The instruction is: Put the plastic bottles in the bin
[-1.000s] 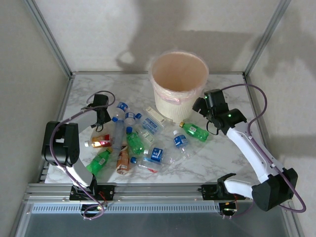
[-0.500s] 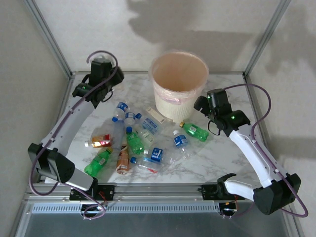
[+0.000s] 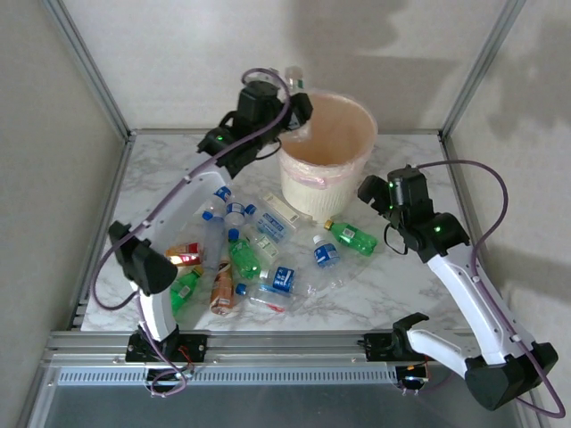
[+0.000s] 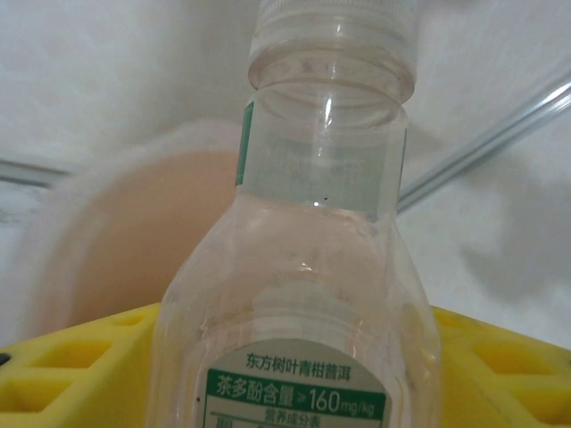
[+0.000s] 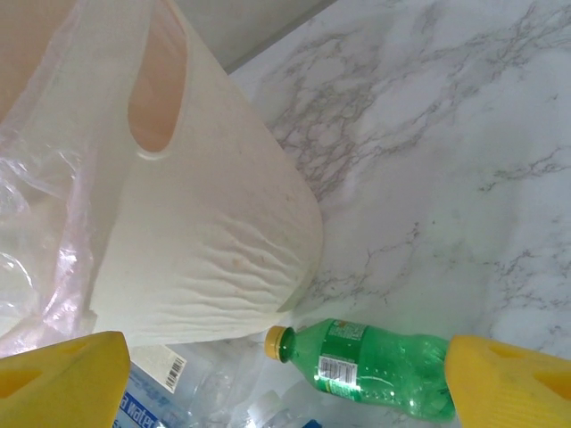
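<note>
Here, the left claw (image 3: 297, 101) holds a clear bottle (image 4: 303, 294) over the bin (image 3: 326, 184).

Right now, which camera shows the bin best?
The top external view: the bin shows nearly whole, open mouth and outer wall. The left wrist view has it blurred behind a clear bottle; the right wrist view shows part of its side wall and bag liner.

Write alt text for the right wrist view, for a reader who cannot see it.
A green bottle with a yellow cap lies on its side on the marble table, below the open right gripper. The beige bin, lined with a plastic bag, stands beside it.
</note>
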Action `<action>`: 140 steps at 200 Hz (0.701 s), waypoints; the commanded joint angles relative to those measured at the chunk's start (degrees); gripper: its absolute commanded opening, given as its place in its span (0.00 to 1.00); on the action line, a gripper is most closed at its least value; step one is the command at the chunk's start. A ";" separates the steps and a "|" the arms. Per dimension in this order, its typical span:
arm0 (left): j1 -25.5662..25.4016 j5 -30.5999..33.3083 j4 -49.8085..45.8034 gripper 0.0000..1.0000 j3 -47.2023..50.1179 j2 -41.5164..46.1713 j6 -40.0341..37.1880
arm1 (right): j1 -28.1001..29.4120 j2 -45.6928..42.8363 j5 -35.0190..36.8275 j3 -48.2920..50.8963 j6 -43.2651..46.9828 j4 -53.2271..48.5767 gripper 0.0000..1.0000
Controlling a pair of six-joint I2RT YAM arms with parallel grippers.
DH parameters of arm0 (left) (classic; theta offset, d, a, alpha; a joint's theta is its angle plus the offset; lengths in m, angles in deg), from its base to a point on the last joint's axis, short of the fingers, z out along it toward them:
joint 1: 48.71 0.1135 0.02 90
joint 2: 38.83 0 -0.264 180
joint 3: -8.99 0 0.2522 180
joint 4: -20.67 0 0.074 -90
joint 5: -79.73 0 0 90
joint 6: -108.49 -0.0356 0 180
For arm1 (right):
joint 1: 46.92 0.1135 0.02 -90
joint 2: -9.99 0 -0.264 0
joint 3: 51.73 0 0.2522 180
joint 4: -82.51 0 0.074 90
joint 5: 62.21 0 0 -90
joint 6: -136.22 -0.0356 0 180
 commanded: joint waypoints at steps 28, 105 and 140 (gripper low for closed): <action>-1.49 -1.44 -1.85 0.70 -4.27 -4.80 0.81 | 0.56 -2.77 -0.06 1.90 -0.88 -3.33 0.92; -2.61 -1.60 0.98 0.85 -4.27 -0.77 0.92 | 0.61 -7.13 -1.36 9.95 4.10 2.19 0.99; -2.60 -0.89 2.11 0.83 0.57 6.52 -0.36 | 2.98 -6.54 -10.83 13.12 7.35 2.03 0.96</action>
